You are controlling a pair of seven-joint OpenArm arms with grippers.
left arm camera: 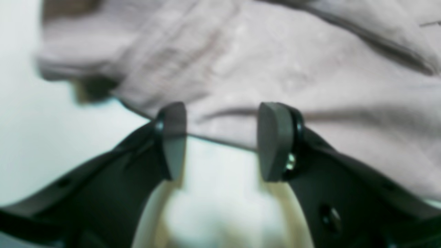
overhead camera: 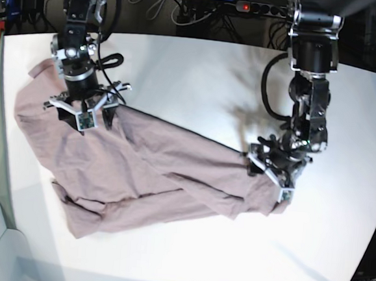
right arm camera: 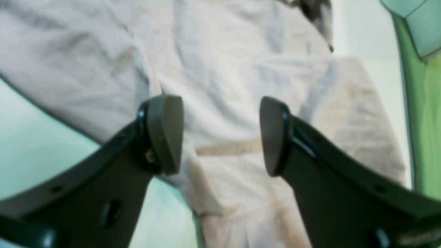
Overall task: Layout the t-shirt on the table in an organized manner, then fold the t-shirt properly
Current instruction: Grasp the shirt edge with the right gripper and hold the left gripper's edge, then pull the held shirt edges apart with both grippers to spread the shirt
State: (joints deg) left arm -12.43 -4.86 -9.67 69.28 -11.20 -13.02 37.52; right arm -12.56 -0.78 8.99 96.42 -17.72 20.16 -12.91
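T-shirt point(overhead camera: 146, 170) rumpled on table point(overhead camera: 199, 83), hem betw released left end effector point(left arm camera: 220, 141), cloth under released right end effector point(right arm camera: 220, 136)

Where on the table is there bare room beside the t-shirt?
Bare table lies between the two arms beyond the t-shirt, along the near edge below it, and outside the left gripper. The shirt's far corner under the right gripper is crowded.
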